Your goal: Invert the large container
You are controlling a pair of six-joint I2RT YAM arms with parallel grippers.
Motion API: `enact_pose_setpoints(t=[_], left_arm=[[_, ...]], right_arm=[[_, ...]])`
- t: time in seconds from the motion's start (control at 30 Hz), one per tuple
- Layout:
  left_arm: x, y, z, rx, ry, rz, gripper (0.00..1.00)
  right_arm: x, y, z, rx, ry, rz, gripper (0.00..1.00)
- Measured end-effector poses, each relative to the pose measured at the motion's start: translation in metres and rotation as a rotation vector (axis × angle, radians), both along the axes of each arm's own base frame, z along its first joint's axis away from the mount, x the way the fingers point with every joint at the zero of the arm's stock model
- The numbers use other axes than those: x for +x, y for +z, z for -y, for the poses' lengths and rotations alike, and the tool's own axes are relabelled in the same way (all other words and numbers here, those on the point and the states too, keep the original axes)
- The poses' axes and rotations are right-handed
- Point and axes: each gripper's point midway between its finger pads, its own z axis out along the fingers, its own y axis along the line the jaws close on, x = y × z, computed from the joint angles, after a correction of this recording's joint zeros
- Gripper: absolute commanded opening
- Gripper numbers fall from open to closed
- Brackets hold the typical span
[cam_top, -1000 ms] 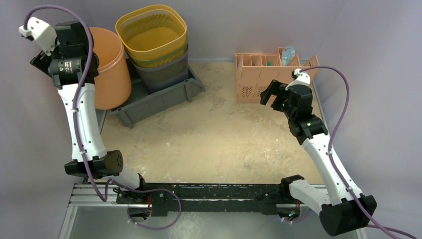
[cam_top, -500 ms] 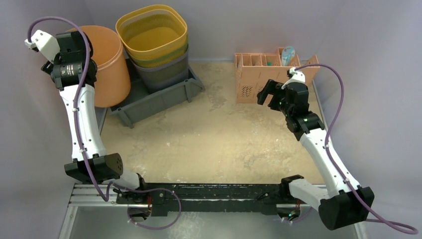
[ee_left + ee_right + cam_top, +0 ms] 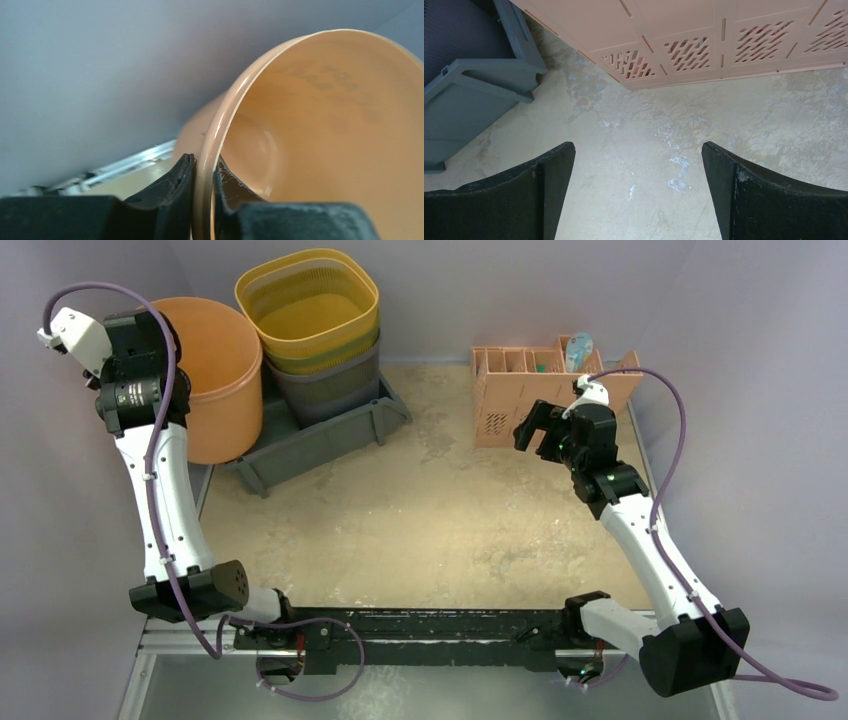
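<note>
Left gripper [image 3: 202, 167]: fingers clamped on rim of large orange container [image 3: 325, 130]; container's far side cut off by frame. Right gripper [image 3: 638, 185]: fingers wide apart over table [image 3: 674, 130], lower parts cropped.

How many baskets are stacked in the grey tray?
3: a yellow basket on top, a second yellow basket under it, a grey basket at the bottom. More may be nested unseen.
</note>
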Motion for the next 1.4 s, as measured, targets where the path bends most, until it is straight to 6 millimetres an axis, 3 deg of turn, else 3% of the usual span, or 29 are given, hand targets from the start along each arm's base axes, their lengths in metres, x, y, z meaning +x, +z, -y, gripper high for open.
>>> enact_pose_setpoints(t=[0.03,0.17,0.37,0.53,0.63,0.9,1.07,1.23,1.33,1.4], left_arm=[[-0.002,0.002,0.000,0.004,0.003,0.001,0.00],[-0.018,0.003,0.000,0.026,0.007,-0.055,0.00],[-0.026,0.030,0.002,0.058,-0.013,-0.006,0.00],[-0.037,0.055,0.018,0.085,-0.117,0.046,0.00],[-0.051,0.072,0.037,0.131,-0.187,0.069,0.00],[-0.098,0.120,0.091,0.252,-0.450,0.188,0.00],[-0.101,0.141,0.135,0.297,-0.712,0.268,0.00],[-0.082,0.135,0.204,0.255,-1.102,0.324,0.00],[-0.074,0.120,0.241,0.184,-1.304,0.341,0.00],[-0.066,0.107,0.260,0.124,-1.405,0.350,0.00]], right_arm=[[0.000,0.000,0.000,0.000,0.000,0.001,0.99],[0.000,0.000,0.000,0.001,0.000,-0.001,0.99],[0.002,-0.004,-0.001,0.001,0.000,-0.013,0.99],[0.001,-0.003,-0.002,0.007,0.005,-0.019,0.99],[0.003,0.012,-0.005,0.018,0.016,-0.008,1.00],[-0.001,0.085,-0.004,0.049,0.018,0.138,1.00],[-0.023,0.133,0.004,0.054,0.010,0.233,1.00],[-0.051,0.204,0.029,0.003,-0.067,0.369,1.00],[-0.077,0.256,0.053,-0.040,-0.144,0.495,1.00],[-0.097,0.276,0.067,-0.065,-0.186,0.561,1.00]])
